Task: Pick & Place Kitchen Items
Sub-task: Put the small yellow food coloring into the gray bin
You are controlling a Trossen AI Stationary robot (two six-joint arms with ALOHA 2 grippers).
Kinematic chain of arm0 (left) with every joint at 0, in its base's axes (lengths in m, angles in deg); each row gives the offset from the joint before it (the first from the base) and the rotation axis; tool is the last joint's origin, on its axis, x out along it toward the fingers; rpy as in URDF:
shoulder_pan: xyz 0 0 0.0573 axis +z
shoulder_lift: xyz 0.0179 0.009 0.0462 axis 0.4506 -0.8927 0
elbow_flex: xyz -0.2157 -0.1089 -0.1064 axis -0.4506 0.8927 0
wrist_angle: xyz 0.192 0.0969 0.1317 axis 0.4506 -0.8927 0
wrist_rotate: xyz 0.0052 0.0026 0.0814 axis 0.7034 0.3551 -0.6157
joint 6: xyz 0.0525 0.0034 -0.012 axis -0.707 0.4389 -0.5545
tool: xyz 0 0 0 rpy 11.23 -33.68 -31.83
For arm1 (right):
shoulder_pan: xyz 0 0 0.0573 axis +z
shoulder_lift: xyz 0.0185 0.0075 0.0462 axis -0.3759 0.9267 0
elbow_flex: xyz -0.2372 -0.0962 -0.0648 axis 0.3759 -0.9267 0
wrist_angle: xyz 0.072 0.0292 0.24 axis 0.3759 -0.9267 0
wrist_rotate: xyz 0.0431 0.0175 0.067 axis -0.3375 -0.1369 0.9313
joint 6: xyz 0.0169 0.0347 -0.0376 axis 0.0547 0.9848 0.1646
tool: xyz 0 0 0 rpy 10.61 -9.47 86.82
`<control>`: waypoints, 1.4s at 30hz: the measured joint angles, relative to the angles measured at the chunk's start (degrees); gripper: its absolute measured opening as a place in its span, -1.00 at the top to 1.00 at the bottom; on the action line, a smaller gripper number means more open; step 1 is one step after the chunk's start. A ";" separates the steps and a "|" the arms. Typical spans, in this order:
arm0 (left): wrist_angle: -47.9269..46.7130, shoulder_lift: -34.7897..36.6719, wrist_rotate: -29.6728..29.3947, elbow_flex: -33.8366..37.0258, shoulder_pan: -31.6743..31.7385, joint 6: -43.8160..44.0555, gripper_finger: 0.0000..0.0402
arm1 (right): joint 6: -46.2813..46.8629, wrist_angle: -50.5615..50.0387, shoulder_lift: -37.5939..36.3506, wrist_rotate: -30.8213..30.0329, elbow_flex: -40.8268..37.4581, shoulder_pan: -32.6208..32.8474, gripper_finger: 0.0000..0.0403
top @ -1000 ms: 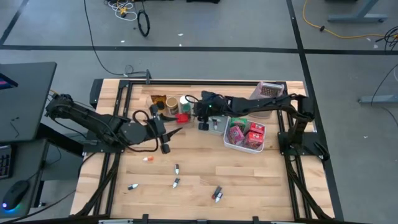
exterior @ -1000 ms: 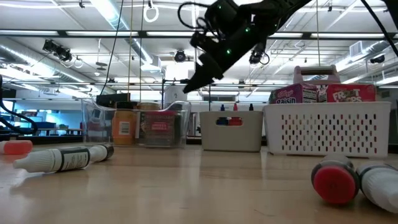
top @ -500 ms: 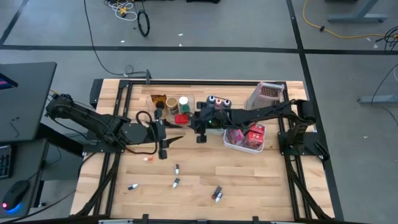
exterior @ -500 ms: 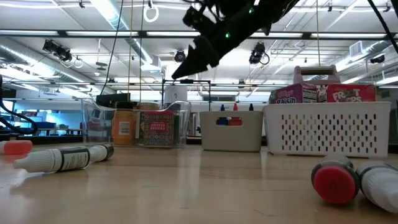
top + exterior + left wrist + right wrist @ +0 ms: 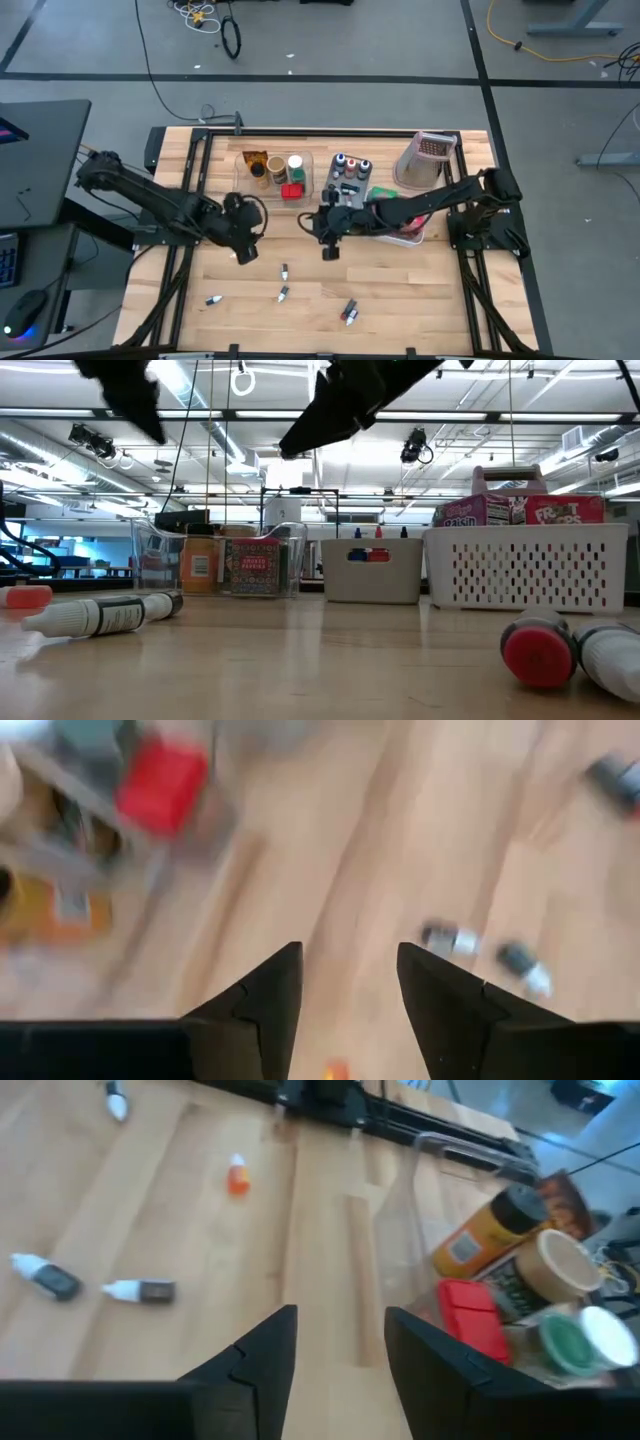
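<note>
- Your left tool [image 5: 243, 254] hangs over bare table [image 5: 400, 290] with its fingers [image 5: 262, 995] parted and nothing between them. Risk: the orange-capped bottle [image 5: 238, 256] lies just beside it, and a descent from here could knock it away instead of straddling it.
- Your right tool [image 5: 329, 251] is also parted and empty, above the table in front of the clear bin [image 5: 275, 171]. Risk: both tools are near each other at mid-table; reaching for the same small bottles [image 5: 283, 281] could bring the arms into contact.
- The high view alone shows most loose items: five small bottles, two of them side by side, on the near table, jars and a red box [image 5: 292, 190] in the clear bin, boxes in the white basket [image 5: 528, 565].
- The low view shows the bottles [image 5: 100, 614] [image 5: 540, 648] lying on their sides, so they may roll.
- The right wrist view shows the red box [image 5: 474, 1320] and the lidded jars [image 5: 560, 1265] closely.
</note>
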 joint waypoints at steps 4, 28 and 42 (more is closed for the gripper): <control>-2.90 -3.46 5.90 2.92 -1.88 4.11 0.14 | 1.55 -0.55 0.00 -0.05 0.00 1.66 0.21; 18.58 -6.73 16.99 29.82 -5.51 12.51 0.14 | 2.12 -2.98 0.04 -0.15 0.00 4.30 0.21; 19.32 -6.79 16.20 30.18 -5.44 14.25 0.60 | 2.12 -2.96 0.07 -0.15 0.00 4.28 0.21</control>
